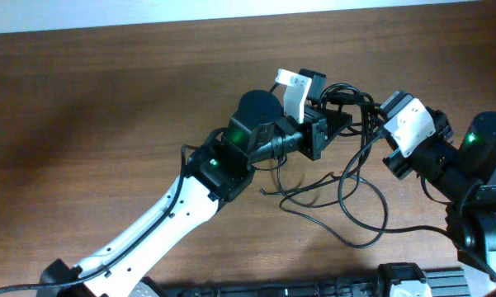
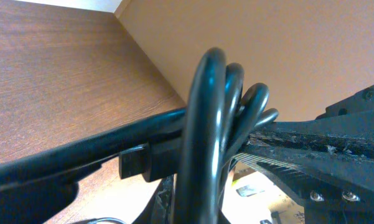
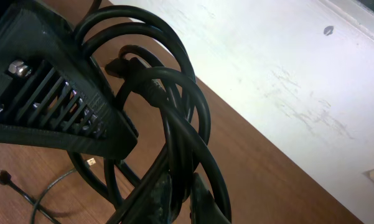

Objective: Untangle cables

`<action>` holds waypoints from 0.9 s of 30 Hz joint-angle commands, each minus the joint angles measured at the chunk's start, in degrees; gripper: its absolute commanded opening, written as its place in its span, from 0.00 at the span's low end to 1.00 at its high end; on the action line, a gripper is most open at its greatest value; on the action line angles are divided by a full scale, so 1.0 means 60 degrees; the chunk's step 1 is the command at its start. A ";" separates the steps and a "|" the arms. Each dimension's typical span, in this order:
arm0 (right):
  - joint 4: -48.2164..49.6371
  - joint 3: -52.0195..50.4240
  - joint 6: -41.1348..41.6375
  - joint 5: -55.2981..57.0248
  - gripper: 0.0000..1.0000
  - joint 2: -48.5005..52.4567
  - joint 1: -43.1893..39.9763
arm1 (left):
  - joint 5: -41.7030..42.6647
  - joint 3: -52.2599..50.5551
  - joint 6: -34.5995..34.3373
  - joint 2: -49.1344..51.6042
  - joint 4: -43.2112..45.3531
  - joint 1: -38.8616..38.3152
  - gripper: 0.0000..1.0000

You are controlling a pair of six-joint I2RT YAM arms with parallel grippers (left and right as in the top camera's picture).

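Black cables (image 3: 177, 134) knot between my tools, long axis left-to-right; left tool (image 1: 338, 122) and right tool (image 1: 380, 125) both clamped on them, equally near.

Note for you: left arm (image 1: 169, 219) wears a white shell over a black joint housing, green light (image 1: 233, 134) lit. Left gripper (image 1: 345, 120) is black, with a white strip (image 1: 293, 92). Right arm (image 1: 410, 124): white over black, green light (image 1: 472, 139). Slotted black finger (image 3: 62, 109) carries hex bolts (image 3: 15, 67).
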 commanded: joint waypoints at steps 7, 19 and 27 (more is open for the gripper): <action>-0.0291 0.0146 0.0073 0.0754 0.04 -0.0193 -0.0011 | -0.1446 0.0058 0.0011 -0.0033 -0.0372 0.0138 0.00; -0.0368 0.0142 0.0182 0.1275 0.11 -0.0827 -0.0011 | -0.1257 0.0058 -0.0455 -0.0033 -0.0470 0.0838 0.00; -0.0470 0.0142 0.0175 0.0750 0.69 -0.0827 -0.0011 | 0.0721 0.0058 -0.0288 -0.0033 -0.0102 0.0572 0.00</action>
